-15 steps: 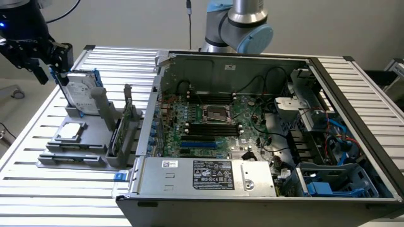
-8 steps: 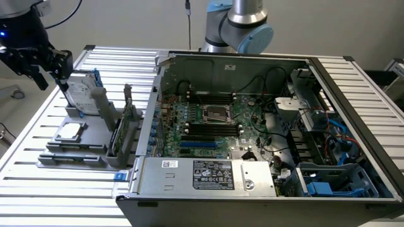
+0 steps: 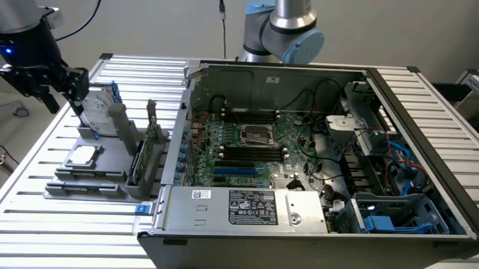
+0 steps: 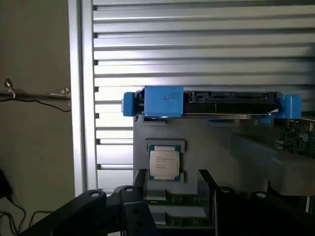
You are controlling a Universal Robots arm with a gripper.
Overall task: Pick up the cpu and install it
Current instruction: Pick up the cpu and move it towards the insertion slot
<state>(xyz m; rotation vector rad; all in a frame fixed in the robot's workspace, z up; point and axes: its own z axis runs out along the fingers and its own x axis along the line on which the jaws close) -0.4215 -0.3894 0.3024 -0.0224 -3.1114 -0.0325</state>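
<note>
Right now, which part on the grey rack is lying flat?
The cpu, the small silvery square chip; the hard drive with its blue bracket and the green circuit board stand on edge.

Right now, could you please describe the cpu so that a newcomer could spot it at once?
Look to the exterior view's left of the open computer case, at the grey fixture. The cpu lies flat there: a small silvery square, far smaller than the upright hard drive with its blue bracket.
</note>
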